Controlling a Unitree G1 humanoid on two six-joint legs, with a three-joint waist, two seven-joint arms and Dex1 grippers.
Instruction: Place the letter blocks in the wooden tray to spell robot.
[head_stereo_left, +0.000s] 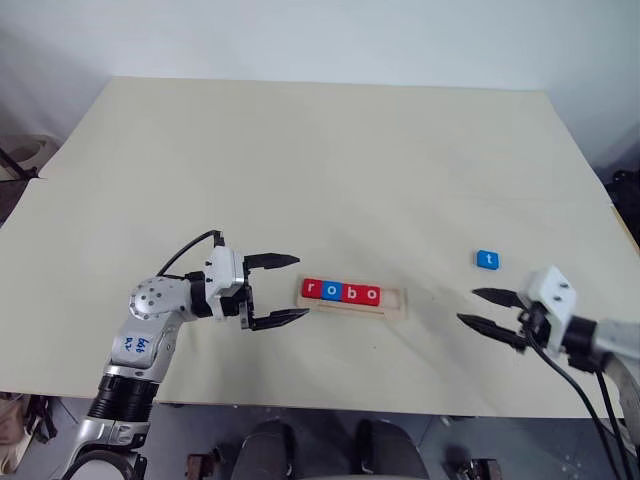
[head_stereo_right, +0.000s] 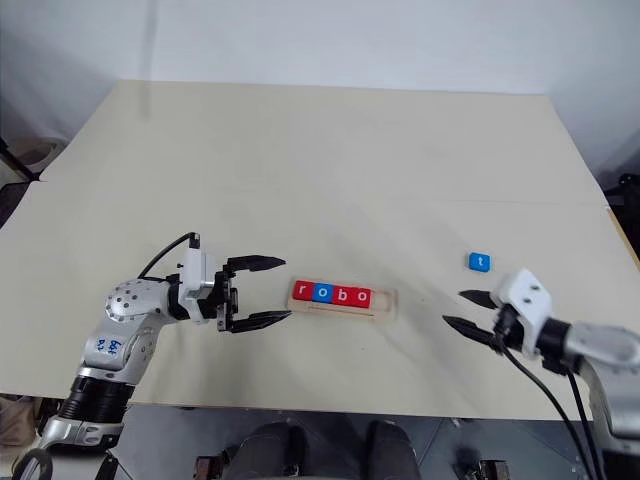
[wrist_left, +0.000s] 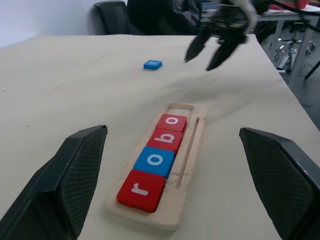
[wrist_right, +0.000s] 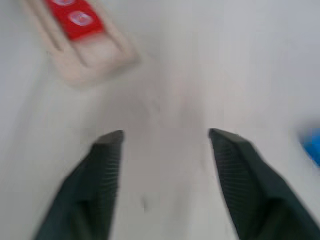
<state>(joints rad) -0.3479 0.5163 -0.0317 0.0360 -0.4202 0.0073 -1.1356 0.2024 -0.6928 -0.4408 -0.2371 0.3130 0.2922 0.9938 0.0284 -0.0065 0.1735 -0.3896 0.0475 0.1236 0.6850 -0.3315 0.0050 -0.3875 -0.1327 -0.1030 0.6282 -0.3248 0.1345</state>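
Blue square "t" letter block (head_stereo_left: 487, 259): last tile, lying loose on the table, well apart from the tray's free end.

Long pale-wood tray (head_stereo_left: 396, 303) holds r-o-b-o w/ one slot bare at its right end. Right gripper (head_stereo_left: 489, 309), fingers spread & empty, sits near the t. Go straight down over it, pinch opposite edges, keep letter upright, seat flush vs last red "o" block (head_stereo_left: 371, 293). Left gripper (head_stereo_left: 280, 290) wide open, empty, beside the tray's r end; could steady it.
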